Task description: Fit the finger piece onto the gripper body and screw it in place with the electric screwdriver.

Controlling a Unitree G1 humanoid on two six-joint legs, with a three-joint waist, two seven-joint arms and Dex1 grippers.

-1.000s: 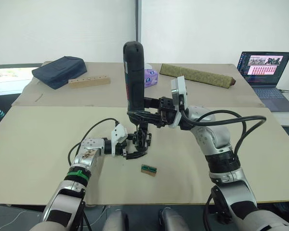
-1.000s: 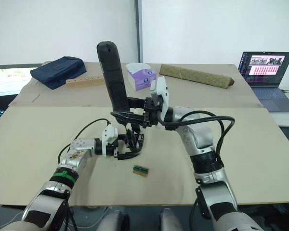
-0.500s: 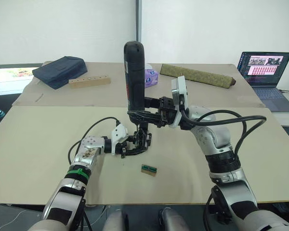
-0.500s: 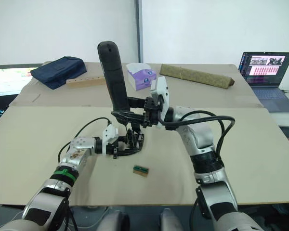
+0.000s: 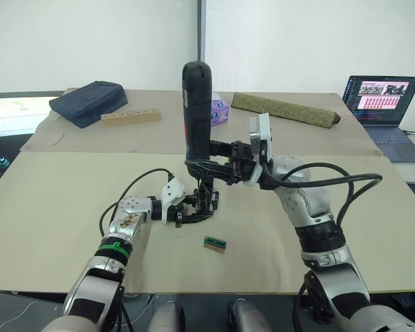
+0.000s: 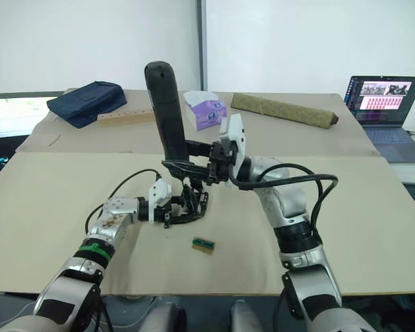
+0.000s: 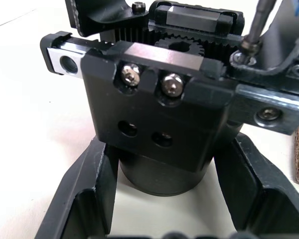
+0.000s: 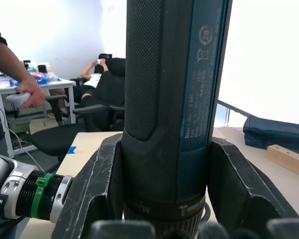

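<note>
Green block: a small green-and-brown block [image 5: 214, 243] lies loose on the table [image 5: 48, 228] toward its near edge, just in front of the work and apart from it.
Left gripper: the left gripper [image 5: 191, 214] reaches in at table level near the middle of the table; its two black fingers [image 7: 87, 196] stand spread on either side of the round base of the gripper body [image 7: 159, 124], close against it, bracing it in place.
Gripper body: it stands upright on the table; in the left wrist view two screw heads already sit in its front face, with a toothed gear and rack on top.
Finger piece: I cannot pick it out for certain; the black part on top of the body where the bit lands is probably it, which would mean it is already fitted.
Electric screwdriver: the electric screwdriver [image 5: 196, 111] is held nearly upright over the body by the right gripper [image 5: 209, 168], whose fingers are clamped round its lower barrel; its thin bit touches a screw at the top of the body.
Progress: judging from this, fitting looks done and screwing is under way; seating this screw and withdrawing the tool remain.
Far edge: a navy bag [image 5: 86, 102], a wooden block [image 5: 130, 117], a tissue box [image 6: 205, 109] and an olive fabric roll [image 5: 285, 109] lie along the far side; a laptop [image 5: 384, 104] sits at the far right corner.
</note>
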